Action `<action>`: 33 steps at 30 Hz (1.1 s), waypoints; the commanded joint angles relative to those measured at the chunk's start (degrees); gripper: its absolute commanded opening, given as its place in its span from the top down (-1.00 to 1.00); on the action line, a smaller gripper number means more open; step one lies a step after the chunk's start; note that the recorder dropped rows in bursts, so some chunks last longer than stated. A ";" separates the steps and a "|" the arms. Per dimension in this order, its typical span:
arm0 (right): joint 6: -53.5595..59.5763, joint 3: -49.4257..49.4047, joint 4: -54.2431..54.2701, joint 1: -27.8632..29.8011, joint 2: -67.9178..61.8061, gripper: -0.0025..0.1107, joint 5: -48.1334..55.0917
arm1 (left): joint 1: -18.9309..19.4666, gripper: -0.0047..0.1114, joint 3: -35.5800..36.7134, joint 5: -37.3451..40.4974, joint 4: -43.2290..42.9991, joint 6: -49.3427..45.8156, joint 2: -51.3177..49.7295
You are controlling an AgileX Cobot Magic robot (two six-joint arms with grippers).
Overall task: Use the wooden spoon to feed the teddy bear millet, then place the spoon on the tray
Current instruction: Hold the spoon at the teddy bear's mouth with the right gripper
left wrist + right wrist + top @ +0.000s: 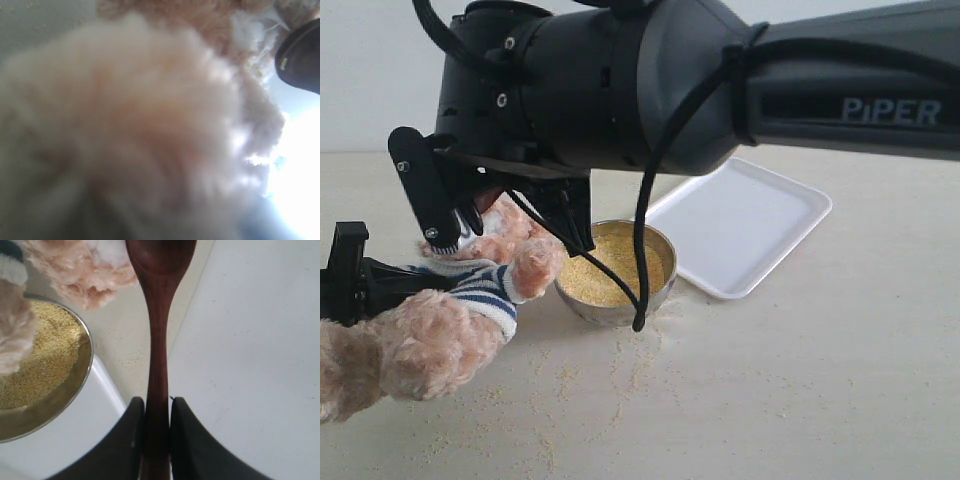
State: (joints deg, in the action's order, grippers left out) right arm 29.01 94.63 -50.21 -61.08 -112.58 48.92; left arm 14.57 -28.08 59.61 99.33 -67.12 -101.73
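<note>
The teddy bear (470, 300) lies tilted at the left in its striped shirt. My left gripper (355, 272) reaches into the bear's body from the left edge, and fur (140, 125) fills the left wrist view and hides the jaws. My right gripper (157, 402) is shut on the handle of the wooden spoon (159, 330). The spoon's dark oval bowl points at the bear's fur (82, 270) and looks empty. Millet (610, 268) fills the steel bowl (660, 290) beside the bear's paw. The white tray (740, 225) sits right of the bowl.
The big black right arm (620, 80) spans the exterior view above the bowl and tray, with its cable (642, 250) hanging over the bowl. Loose millet specks (620, 390) lie on the beige table (820, 380) in front of the bowl.
</note>
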 commanded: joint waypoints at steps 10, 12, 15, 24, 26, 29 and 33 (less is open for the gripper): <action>1.67 -0.01 -2.17 -1.21 0.03 0.96 0.93 | 0.05 0.83 0.04 1.87 0.61 0.03 -0.11; 1.67 -0.01 -3.11 -1.33 0.03 0.96 1.08 | 0.05 0.83 0.04 1.87 0.61 0.03 -0.11; 0.30 -0.01 -6.56 -1.93 0.03 0.96 1.57 | 0.05 0.83 0.04 1.87 0.61 0.03 -0.11; 3.06 -0.01 -7.66 -2.83 0.03 0.96 1.91 | 0.05 0.83 0.04 1.87 0.61 0.03 -0.11; 3.06 -0.01 -7.66 -2.83 0.03 0.96 1.91 | 0.05 0.83 0.04 1.87 0.61 0.03 -0.11; 2.80 -0.01 -7.51 -2.83 0.03 0.96 1.91 | 0.05 0.83 0.04 1.87 0.61 0.03 -0.11; 1.10 -0.01 -7.19 -2.83 0.03 0.96 1.45 | 0.05 0.83 0.04 1.87 0.61 0.03 -0.11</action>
State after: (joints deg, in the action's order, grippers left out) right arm 30.76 94.63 -57.09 -63.97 -112.58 50.19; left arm 14.57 -28.08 59.61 99.33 -67.12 -101.73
